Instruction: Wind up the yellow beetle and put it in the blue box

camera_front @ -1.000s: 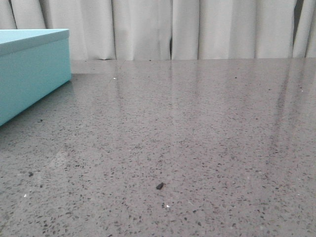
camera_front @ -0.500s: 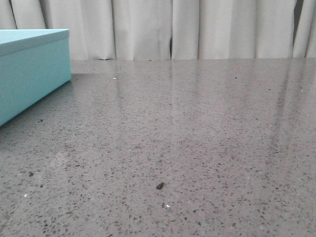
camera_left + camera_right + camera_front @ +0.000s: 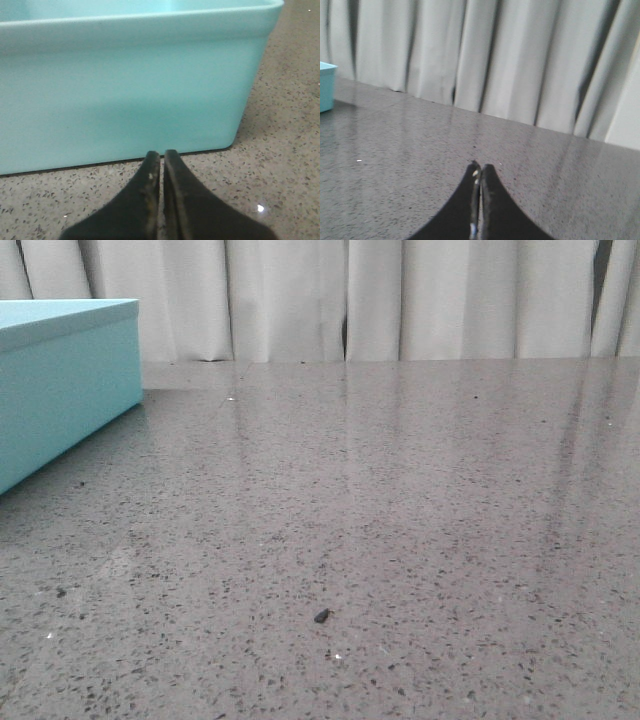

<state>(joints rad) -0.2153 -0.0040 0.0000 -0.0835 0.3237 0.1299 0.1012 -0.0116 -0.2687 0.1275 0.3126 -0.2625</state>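
The blue box stands at the far left of the speckled grey table in the front view. It fills most of the left wrist view, with its rim across the top. My left gripper is shut and empty, its tips close to the foot of the box's side wall. My right gripper is shut and empty over bare table; a corner of the box shows far off at the edge of the right wrist view. The yellow beetle is out of view. Neither gripper shows in the front view.
A small dark speck lies on the table near its front. White curtains hang behind the table's far edge.
The front view has shifted very slightly; the box and the speck have not moved on the table.
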